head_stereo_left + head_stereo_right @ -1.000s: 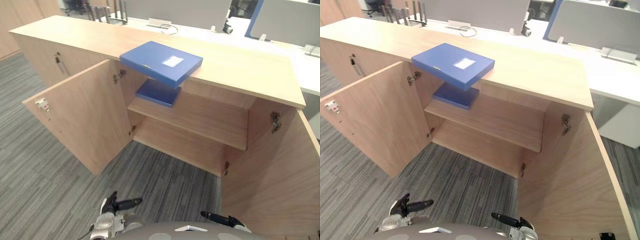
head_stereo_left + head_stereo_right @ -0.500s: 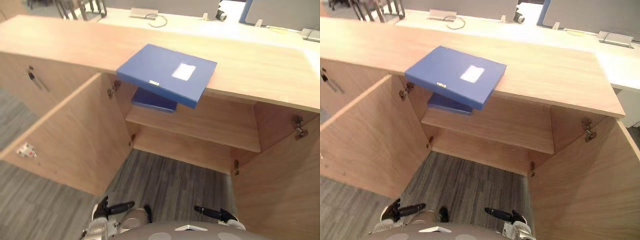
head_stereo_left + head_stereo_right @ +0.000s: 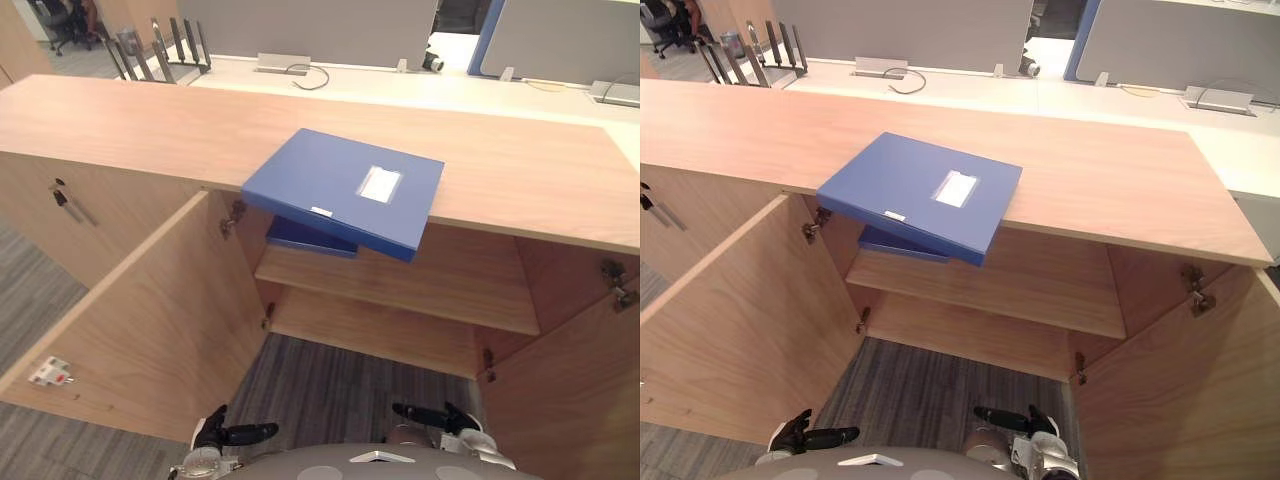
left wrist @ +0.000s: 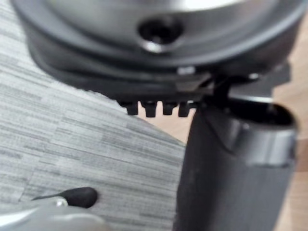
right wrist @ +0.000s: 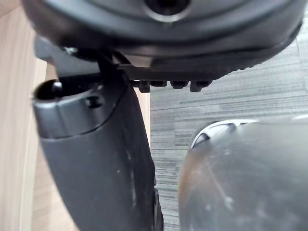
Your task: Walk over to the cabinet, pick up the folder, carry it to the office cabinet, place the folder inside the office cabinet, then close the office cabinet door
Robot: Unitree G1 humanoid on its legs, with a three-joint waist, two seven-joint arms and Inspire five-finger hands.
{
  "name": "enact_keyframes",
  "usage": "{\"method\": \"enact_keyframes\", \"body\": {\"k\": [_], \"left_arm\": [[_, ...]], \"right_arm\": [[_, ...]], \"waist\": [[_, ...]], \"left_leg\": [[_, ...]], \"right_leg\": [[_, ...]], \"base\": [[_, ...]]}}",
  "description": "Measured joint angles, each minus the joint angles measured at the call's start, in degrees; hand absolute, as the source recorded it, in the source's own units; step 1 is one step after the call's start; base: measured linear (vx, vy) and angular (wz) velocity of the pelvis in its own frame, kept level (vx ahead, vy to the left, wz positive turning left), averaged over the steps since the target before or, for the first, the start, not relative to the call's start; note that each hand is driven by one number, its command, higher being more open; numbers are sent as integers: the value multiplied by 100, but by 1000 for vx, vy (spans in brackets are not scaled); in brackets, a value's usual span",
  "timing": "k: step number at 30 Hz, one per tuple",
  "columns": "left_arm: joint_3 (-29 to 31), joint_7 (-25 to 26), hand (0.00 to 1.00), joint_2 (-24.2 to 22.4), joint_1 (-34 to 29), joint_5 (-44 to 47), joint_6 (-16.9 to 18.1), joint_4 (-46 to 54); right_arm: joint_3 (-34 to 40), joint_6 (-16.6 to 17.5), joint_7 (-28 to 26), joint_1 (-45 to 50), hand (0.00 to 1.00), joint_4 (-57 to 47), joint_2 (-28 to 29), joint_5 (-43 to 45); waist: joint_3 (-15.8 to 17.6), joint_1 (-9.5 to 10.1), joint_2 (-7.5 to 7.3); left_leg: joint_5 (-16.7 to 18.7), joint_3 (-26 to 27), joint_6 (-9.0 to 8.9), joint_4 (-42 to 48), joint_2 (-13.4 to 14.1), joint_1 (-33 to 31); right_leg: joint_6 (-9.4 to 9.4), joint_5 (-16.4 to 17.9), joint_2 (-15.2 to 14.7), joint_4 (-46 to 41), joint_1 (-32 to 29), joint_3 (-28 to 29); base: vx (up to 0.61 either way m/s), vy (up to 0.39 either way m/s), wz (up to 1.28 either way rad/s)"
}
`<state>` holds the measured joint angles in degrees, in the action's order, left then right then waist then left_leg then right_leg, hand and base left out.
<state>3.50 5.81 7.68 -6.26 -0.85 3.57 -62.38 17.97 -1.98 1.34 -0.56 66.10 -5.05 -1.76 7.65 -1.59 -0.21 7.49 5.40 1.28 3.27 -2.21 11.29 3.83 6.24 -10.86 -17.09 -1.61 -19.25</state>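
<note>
Folder (image 3: pixel 345 187) unmoved atop cabinet (image 3: pixel 150 120); view shifted closer.

Blue folder (image 3: pixel 345 190) overhanging cabinet top (image 3: pixel 150 120)

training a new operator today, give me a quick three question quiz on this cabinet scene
1. True or false: the blue folder on the cabinet top overhangs the front edge.
2. Fill in: the left door and the right door both stand ____.
3. Where does the second blue folder lie? A) on the cabinet top B) on the upper shelf C) against the right door

Key: 1 true; 2 open; 3 B
</note>
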Motion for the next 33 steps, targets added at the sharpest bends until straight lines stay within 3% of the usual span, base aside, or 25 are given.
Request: {"method": "enact_keyframes", "body": {"k": [3,6,11,17,19,24,26,31,33], "left_arm": [[150,-9,100,-178,-113,-181,9,-4],[184,-12,100,-195,-103,-185,10,1],[159,1,100,-160,-96,-185,11,38],[-103,40,100,-84,-99,-10,29,572],[-196,19,100,-152,-174,675,29,1050],[-316,-236,100,-427,-951,3750,219,3423],[-318,-217,100,-524,-1205,4515,324,4140],[-307,48,100,-558,-1604,4675,351,5514],[-210,266,100,-565,-1603,4049,352,6046]], "right_arm": [[-45,-3,65,4,100,61,-105,-5],[-51,-4,92,34,100,62,-103,-5],[-106,-4,127,105,100,68,-99,-3],[-300,14,162,187,100,67,-55,0],[-322,18,169,198,100,64,-43,6],[-593,18,142,194,100,40,-82,-10],[-721,14,141,197,100,17,-81,-16],[-745,-27,152,296,100,-140,-72,-31],[-746,-29,164,387,100,-250,-66,-32]], "waist": [[-135,19,212],[-153,13,212],[-263,25,176],[-331,78,25],[-340,113,2],[-339,150,-32],[-339,165,-29],[-342,270,-14],[-362,317,4]], "left_leg": [[86,83,-160,-60,335,-121],[151,118,-274,-66,494,-157],[195,121,-343,-166,568,-75],[208,32,-351,-156,455,-85],[203,-49,-336,-155,385,-112],[171,-121,-211,-157,264,-226],[172,-117,-179,-166,247,-229],[155,-101,-154,-194,251,-203],[152,-106,-155,-202,263,-173]], "right_leg": [[-108,-478,555,1243,379,6],[-199,-673,810,1714,577,8],[-237,-702,936,1968,723,-3],[-176,-800,854,2156,826,-34],[-156,-813,801,2156,827,-88],[-76,-867,695,2157,741,-106],[-73,-888,680,2158,730,-94],[-74,-899,646,2160,741,-101],[-74,-899,646,2162,786,-145]], "base": [[124,-153,-23],[133,-125,-12],[110,-38,-2],[43,48,4],[-9,57,14],[-38,56,7],[-49,34,-2],[-43,9,0],[-44,1,6]]}}
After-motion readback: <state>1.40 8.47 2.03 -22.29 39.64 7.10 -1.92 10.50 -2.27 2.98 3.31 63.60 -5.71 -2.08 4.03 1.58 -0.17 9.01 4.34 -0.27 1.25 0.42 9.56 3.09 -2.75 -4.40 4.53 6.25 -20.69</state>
